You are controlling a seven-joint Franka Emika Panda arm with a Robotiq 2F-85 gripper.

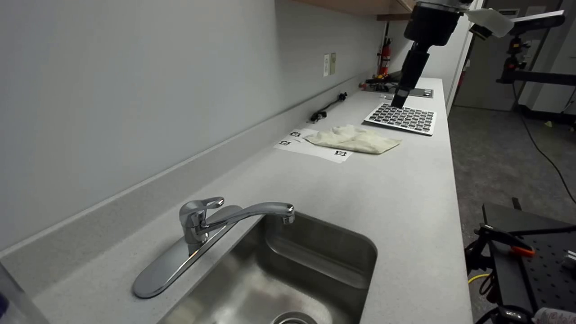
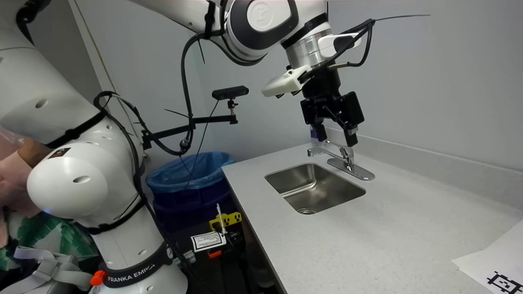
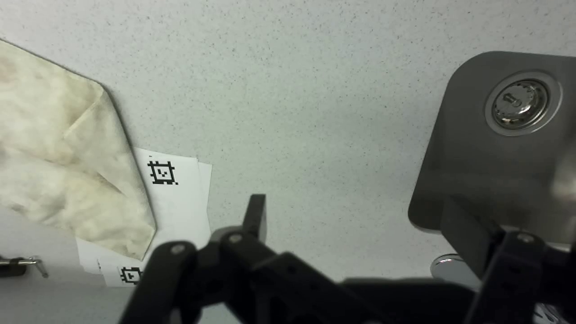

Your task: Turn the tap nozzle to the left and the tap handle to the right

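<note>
The tap nozzle (image 1: 256, 210) is a slim chrome tube that reaches out from the faucet base, with its bent-down tip above the sink's edge in an exterior view. It also shows in an exterior view (image 2: 327, 152). The tap handle (image 1: 208, 203) is a short chrome lever on top of the base, pointing the same general way as the nozzle. My gripper (image 2: 336, 139) is open and empty, raised above the counter and apart from the faucet. In the wrist view its fingers (image 3: 355, 201) are wide apart. The nozzle and handle are mostly hidden there.
The steel sink (image 1: 369, 265) is set in the counter beside the faucet's chrome base plate (image 1: 155, 276). A cream cloth (image 1: 353, 138) lies on marker sheets (image 1: 288, 145). A keyboard-like panel (image 1: 432, 123) lies farther along. A wall (image 1: 135, 90) runs behind the faucet.
</note>
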